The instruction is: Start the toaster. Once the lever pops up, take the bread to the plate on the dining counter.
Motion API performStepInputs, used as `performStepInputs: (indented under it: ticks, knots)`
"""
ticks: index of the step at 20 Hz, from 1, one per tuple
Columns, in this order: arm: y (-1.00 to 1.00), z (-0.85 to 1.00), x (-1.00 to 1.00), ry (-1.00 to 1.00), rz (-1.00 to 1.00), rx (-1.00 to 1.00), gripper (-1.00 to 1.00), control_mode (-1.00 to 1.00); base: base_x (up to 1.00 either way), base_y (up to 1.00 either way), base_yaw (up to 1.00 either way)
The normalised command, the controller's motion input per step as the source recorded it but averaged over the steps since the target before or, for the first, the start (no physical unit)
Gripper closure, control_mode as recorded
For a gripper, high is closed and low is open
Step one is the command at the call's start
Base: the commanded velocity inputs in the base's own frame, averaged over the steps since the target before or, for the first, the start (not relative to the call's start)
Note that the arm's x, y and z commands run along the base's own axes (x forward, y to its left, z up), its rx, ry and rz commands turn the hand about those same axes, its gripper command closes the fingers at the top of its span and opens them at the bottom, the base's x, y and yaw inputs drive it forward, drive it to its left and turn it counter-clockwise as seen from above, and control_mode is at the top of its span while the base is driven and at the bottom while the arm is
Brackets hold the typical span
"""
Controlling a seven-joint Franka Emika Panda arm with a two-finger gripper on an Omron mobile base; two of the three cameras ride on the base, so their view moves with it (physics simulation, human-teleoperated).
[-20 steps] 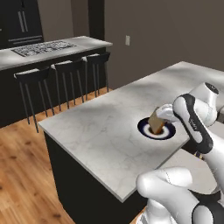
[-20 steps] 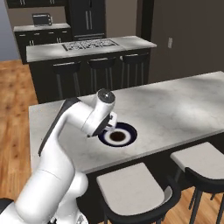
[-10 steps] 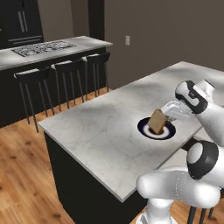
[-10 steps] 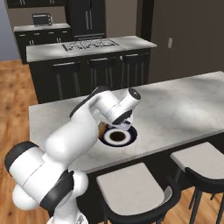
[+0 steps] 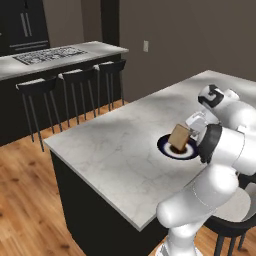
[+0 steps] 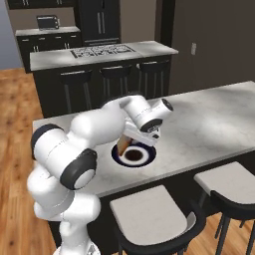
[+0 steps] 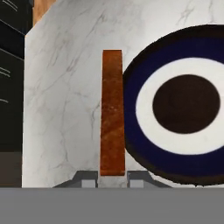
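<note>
The arm is swinging further over the dining counter [image 5: 115, 150], its elbow now folded in front of the base, keeping the bread [image 5: 179, 136] almost in place by the plate's left side; the delivery looks close, with only the release left. The gripper [image 7: 112, 178] is clamped shut on the bread, holding the slice upright by its edge. The hand view is showing the slice edge-on, just outside the plate's navy rim; the right base view is hiding most of the bread behind the wrist.
</note>
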Motion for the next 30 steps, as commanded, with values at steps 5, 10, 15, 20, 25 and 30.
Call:
performStepInputs:
  ticks: [5,10,15,20,25,30]
  knots:
    - [0.00,-0.30,0.23,0.00,0.00,0.00,1.00,-1.00,0.00,0.00,0.00]
    - [0.00,-0.28,0.27,0.00,0.00,0.00,1.00,-1.00,0.00,0.00,0.00]
    - [-0.01,-0.19,0.30,0.00,0.00,0.00,1.00,-1.00,0.00,0.00,0.00]
    - [-0.07,-0.21,0.24,0.00,0.00,0.00,1.00,-1.00,0.00,0.00,0.00]
    - [-0.08,-0.23,0.09,0.00,0.00,0.01,1.00,-1.00,0.00,0.00,0.00]
    - [-0.07,-0.15,0.05,0.00,0.00,0.02,1.00,-1.00,0.00,0.00,0.00]
